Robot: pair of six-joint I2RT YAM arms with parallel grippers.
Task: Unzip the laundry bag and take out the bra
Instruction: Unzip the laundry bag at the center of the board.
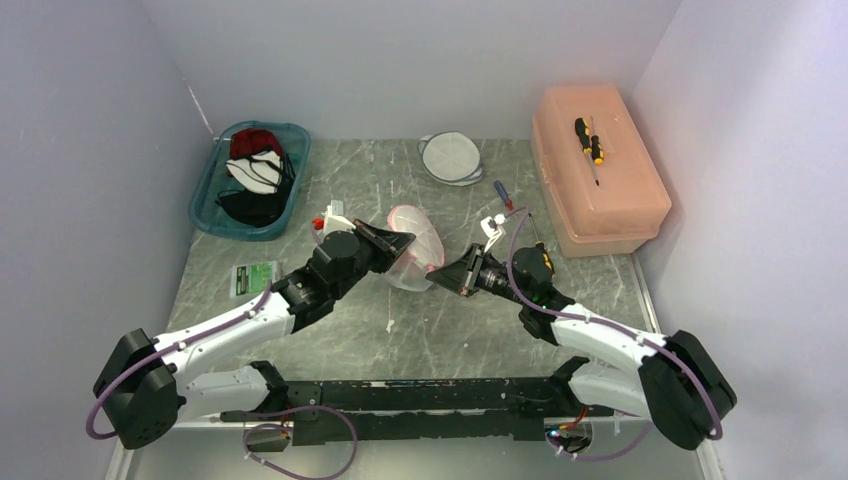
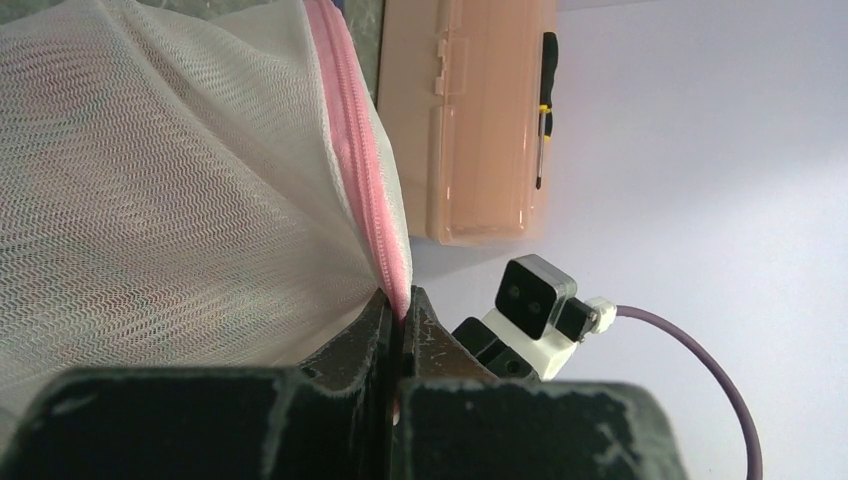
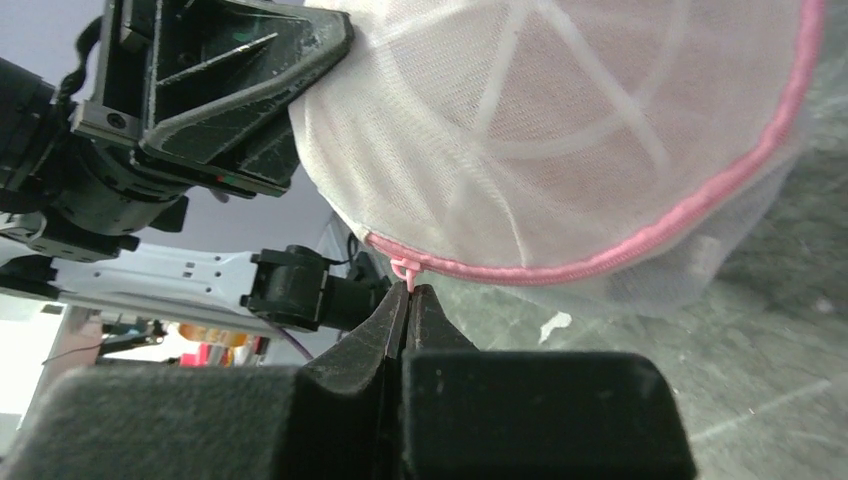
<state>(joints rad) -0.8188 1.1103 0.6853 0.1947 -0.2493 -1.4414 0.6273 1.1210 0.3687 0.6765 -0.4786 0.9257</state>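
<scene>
From above, the laundry bag [image 1: 412, 248] sits over the middle of the table [image 1: 400, 330], held between the left gripper [image 1: 405, 241] and the right gripper [image 1: 437, 277].

In the left wrist view, that gripper's fingers are pinched tight on the edge of the bag's pink zipper [image 2: 352, 130], with white mesh bulging to the left of it.

In the right wrist view, the fingers are closed on the small pink zipper pull [image 3: 402, 268] at the bag's rim. What lies inside is probably fabric, though the mesh blurs it.
</scene>
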